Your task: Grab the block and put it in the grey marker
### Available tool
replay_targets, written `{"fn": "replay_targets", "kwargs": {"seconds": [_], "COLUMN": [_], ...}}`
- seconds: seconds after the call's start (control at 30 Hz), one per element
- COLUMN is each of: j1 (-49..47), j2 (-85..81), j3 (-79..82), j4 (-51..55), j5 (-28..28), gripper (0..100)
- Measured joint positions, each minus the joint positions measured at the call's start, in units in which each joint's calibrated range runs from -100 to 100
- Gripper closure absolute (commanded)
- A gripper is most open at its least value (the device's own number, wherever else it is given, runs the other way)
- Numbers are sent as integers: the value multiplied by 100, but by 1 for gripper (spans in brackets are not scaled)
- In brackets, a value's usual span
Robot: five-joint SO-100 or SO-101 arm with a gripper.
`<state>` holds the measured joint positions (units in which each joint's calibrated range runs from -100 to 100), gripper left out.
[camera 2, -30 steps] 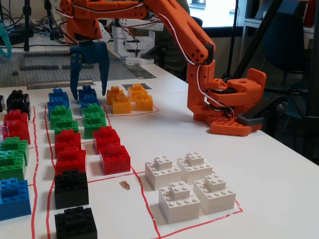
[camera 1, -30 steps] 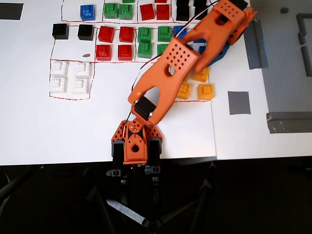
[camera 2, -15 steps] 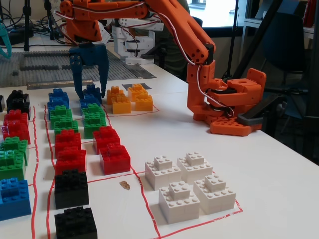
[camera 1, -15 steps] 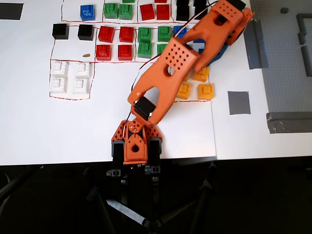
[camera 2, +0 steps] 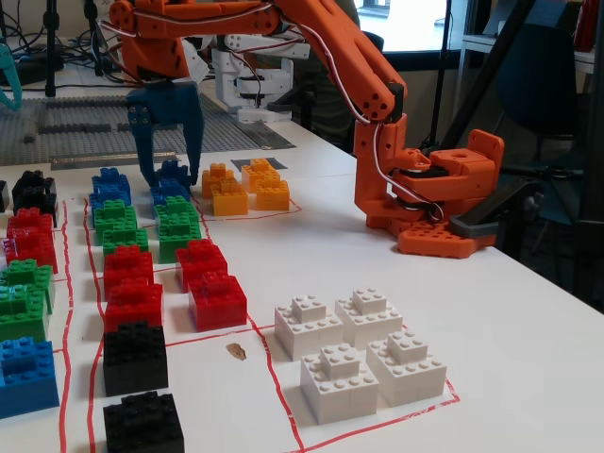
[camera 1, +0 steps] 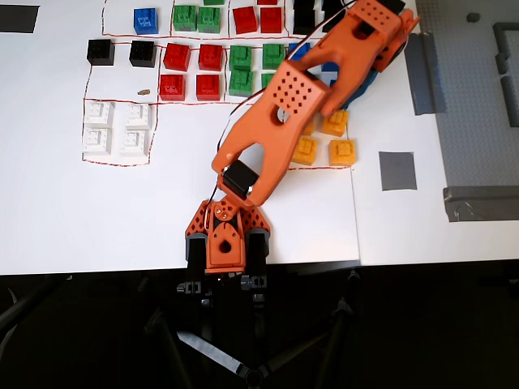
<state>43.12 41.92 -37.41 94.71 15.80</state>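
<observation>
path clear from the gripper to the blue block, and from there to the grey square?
Nothing visible separates them: in the fixed view the gripper already straddles the blue block. Toward the grey marker, the yellow bricks sit between on the table in the overhead view, so lifting over them looks safer than sliding.

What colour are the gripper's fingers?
Dark blue, unlike the orange arm; the fingers show best in the fixed view.

Room and background, as you see them. The white bench [camera 2: 528, 311] fills your fixed view; its near edge in the overhead view gives way to a dark floor [camera 1: 422, 340] crossed by black tripod legs [camera 1: 211, 348]. Behind the bench stand a bright window [camera 2: 415, 24], a dark chair [camera 2: 547, 85], and microphone-style stands with cables [camera 2: 52, 42]. Lighting is even and diffuse.
</observation>
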Motion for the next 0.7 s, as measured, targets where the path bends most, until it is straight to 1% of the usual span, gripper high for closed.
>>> {"fn": "replay_targets", "kwargs": {"seconds": [0.1,0.23,0.33,0.5,0.6,0.7], "j1": [-230,-425,-460,-407,-97,531], "j2": [-348,-1245,-1646,-1759,-1759,-1759], "j3": [0,0,-9,0,90,198], "j4": [0,-8,40,-24,-32,-168], "j5": [0,39,200,557,786,1040], "gripper": [100,100,100,100,100,100]}}
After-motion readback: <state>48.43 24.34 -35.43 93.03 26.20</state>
